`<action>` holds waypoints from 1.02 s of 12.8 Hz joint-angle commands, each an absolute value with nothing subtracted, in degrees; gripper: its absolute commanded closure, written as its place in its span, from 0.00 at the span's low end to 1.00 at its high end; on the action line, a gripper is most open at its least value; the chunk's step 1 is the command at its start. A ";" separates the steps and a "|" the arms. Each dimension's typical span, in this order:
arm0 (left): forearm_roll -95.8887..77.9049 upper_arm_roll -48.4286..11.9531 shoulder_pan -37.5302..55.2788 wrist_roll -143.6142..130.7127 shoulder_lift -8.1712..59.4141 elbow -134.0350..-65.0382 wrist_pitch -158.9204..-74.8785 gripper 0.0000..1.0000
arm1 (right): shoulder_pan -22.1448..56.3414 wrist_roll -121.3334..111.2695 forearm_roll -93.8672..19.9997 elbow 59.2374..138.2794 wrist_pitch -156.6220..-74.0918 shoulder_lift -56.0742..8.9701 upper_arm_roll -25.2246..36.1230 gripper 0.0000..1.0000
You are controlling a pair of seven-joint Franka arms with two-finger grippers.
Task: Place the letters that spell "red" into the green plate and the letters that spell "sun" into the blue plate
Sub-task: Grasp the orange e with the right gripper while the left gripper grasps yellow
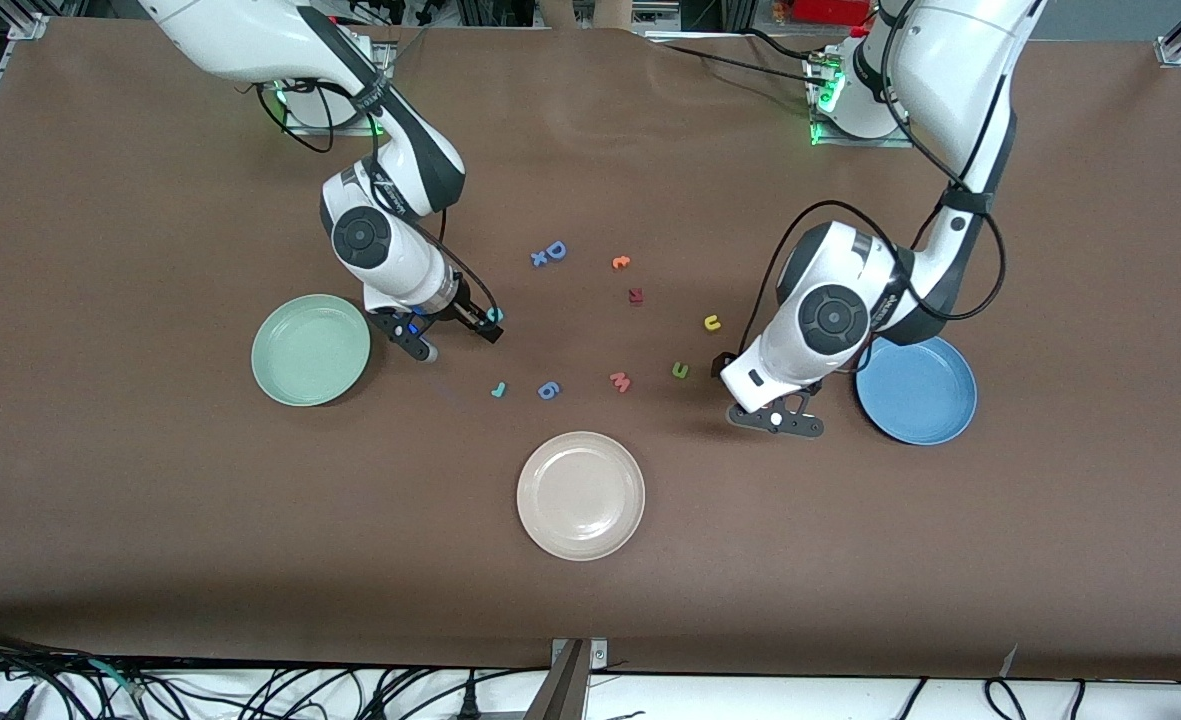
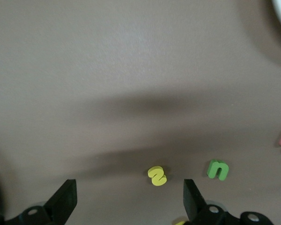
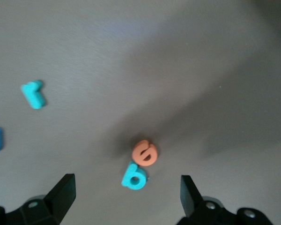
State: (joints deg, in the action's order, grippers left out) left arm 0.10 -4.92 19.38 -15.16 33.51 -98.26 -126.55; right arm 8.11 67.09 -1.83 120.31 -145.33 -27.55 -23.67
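Right gripper (image 1: 453, 338) low over teal d (image 3: 134, 176) and orange e (image 3: 144, 153), fingers spread wide, nothing held. The pair touching or nearly so: best to straddle one letter only, close gently, lift straight.

Left gripper (image 1: 778, 420) likewise spread and empty, over yellow s (image 2: 157, 176); olive n (image 2: 218, 169) just beside it.

Teal r (image 1: 498, 389) and yellow u (image 1: 712, 322) farther from front camera than cream plate (image 1: 580, 495).

Green plate (image 1: 310, 350) toward right arm's end from cream plate, blue plate (image 1: 916, 390) toward left arm's end; both empty.

Letters matte foam, thin, probably light, prone to tipping. Plates smooth, round, shallow-rimmed.
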 commanded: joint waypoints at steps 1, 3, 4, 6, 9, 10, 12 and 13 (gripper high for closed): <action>0.53 -4.57 20.04 -17.83 33.57 -101.59 -131.81 0.00 | 8.09 67.59 -1.32 121.55 -146.43 -28.03 -23.38 0.01; -0.09 -4.66 20.21 -19.42 35.06 -104.75 -137.96 0.00 | 8.09 67.50 0.78 121.81 -146.34 -28.39 -22.59 0.01; -0.09 -4.66 20.30 -20.82 35.76 -106.33 -141.29 0.00 | 8.17 67.50 1.14 121.82 -146.34 -28.39 -22.59 0.03; -0.09 -4.66 20.30 -22.84 35.77 -106.96 -143.43 0.00 | 8.26 67.85 2.19 121.55 -146.51 -28.56 -22.41 0.08; -0.26 -4.75 22.31 -30.99 36.56 -107.40 -144.67 0.00 | 8.96 68.11 2.20 121.29 -149.40 -30.93 -22.41 0.07; -0.09 -4.66 23.19 -33.81 36.48 -107.32 -144.67 0.00 | 9.23 68.12 2.20 121.38 -150.28 -31.37 -22.50 0.07; 0.52 -4.66 23.29 -33.84 36.65 -107.75 -144.67 0.00 | 9.58 68.03 2.20 121.46 -150.47 -31.55 -22.41 0.08; 0.61 -4.66 23.20 -33.66 36.74 -107.93 -144.75 0.00 | 9.67 68.03 2.37 121.55 -150.38 -31.55 -21.89 0.08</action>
